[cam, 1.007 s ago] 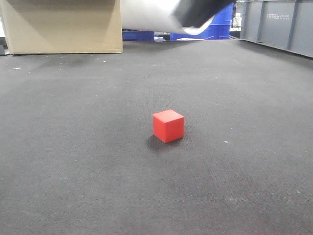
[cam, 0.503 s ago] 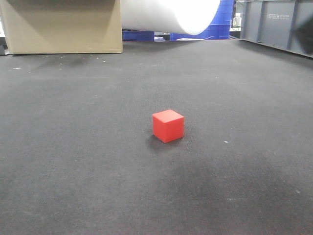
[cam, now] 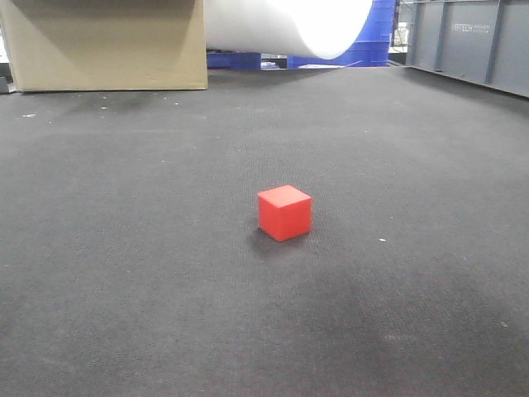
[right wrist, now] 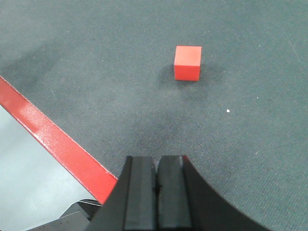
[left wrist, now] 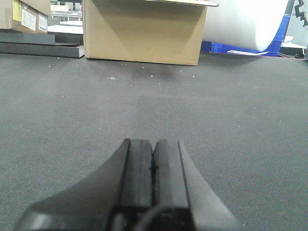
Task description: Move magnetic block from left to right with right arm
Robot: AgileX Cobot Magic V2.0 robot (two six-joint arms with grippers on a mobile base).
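Left gripper [left wrist: 154, 168] well above the dark mat [cam: 124, 248], pads pressed together on nothing, cardboard box [left wrist: 144, 31] well ahead; magnetic block [cam: 284, 212] alone on the mat, well in front of that box. Right gripper [right wrist: 155, 187] likewise pinched closed and empty, short of the block. Probably light, rigid, smooth (best taken across two opposite flat faces); red table edge [right wrist: 53, 139] visible only from the right wrist.
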